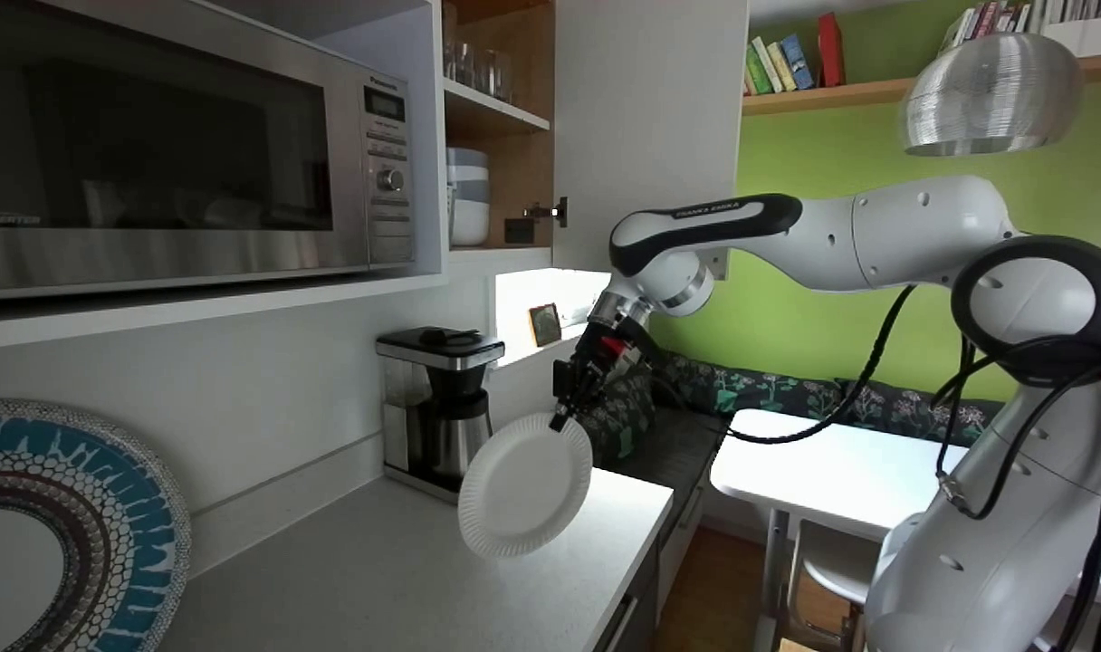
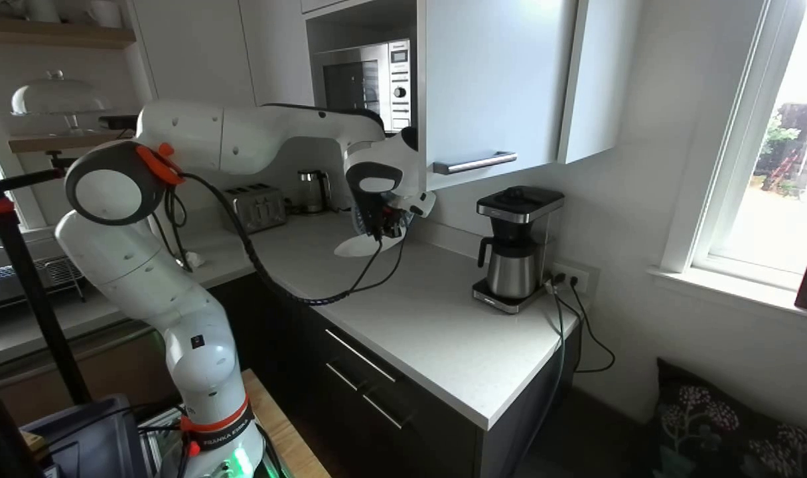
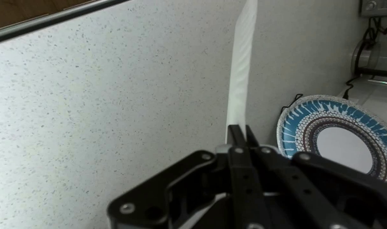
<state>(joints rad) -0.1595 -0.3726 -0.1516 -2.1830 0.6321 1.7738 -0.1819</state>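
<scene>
Countertop (image 1: 378,580) beneath round white ridge-rimmed plate (image 1: 525,484)

We see a home kitchen: microwave (image 1: 188,149) upper left in an exterior view, coffee maker (image 1: 435,398) on the worktop (image 1: 351,570).

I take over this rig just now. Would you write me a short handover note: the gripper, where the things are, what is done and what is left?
Gripper: shut, pinching the white plate by its rim.
Where: the white plate is tilted over the counter, apart from the coffee maker; I cannot tell whether its lower rim touches the counter.
Around: the cabinet door stands open.
Done: the white plate is gripped.
Left: it is not yet released.
</scene>
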